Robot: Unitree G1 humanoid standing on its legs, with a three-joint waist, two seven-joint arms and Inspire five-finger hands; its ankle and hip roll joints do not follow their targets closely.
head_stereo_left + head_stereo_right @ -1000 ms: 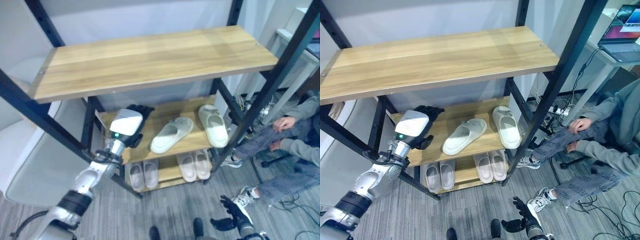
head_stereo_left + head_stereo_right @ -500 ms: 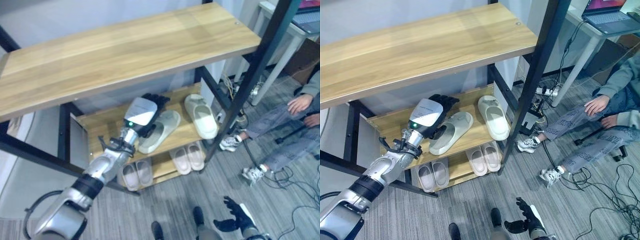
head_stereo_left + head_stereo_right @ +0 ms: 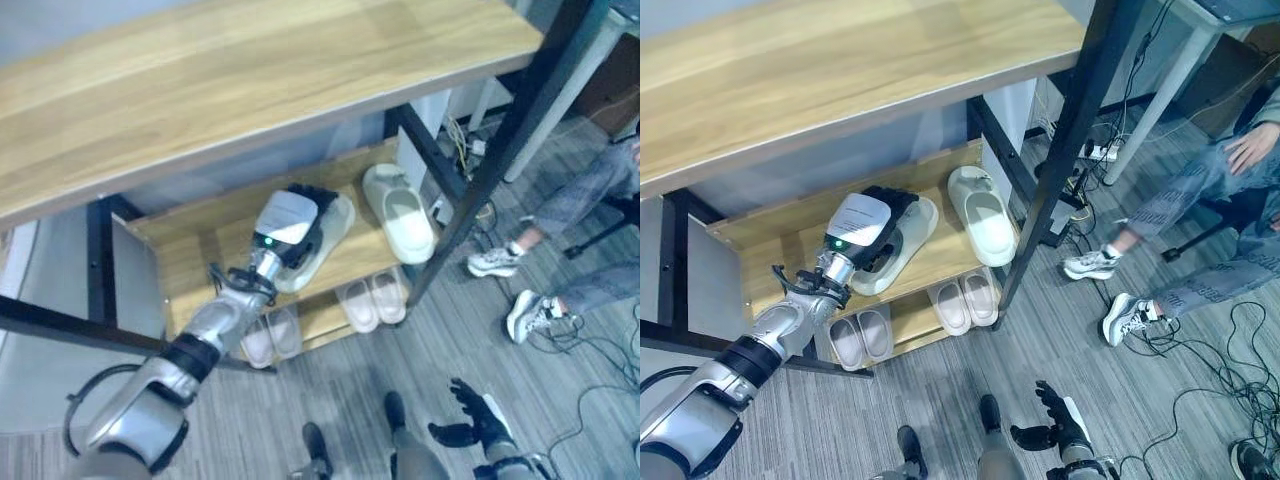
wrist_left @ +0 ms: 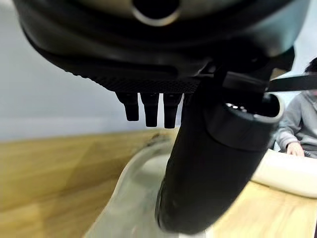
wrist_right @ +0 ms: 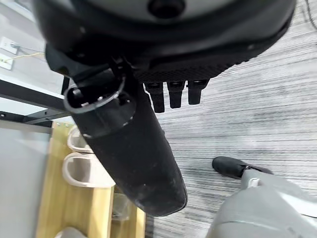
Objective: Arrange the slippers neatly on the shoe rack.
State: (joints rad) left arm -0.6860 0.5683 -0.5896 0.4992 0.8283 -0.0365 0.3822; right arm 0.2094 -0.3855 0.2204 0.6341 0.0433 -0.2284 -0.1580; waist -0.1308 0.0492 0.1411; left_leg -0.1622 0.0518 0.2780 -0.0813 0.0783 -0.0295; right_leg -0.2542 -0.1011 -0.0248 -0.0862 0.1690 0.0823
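— What has changed since a second ago?
— The left hand [image 3: 872, 222] has moved from beside the angled slipper [image 3: 902, 245] onto it.
— Where are the fingers?
— Straight, lying over its top at frame centre on the middle shelf [image 3: 760, 250].
— The other hand?
— The right hand [image 3: 1055, 428] hangs spread-fingered at bottom right.
— Farther back?
— A second slipper [image 3: 983, 214] lies just right.

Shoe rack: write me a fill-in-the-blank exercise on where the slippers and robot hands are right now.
1. The left robot hand is over a slipper on the ____ shelf of the shoe rack.
2. The tilted slipper and the straight slipper are both ____ in colour.
3. The bottom shelf holds ____ pairs of slippers.
4. The right robot hand hangs over the grey ____.

Missing words: middle; white; two; floor
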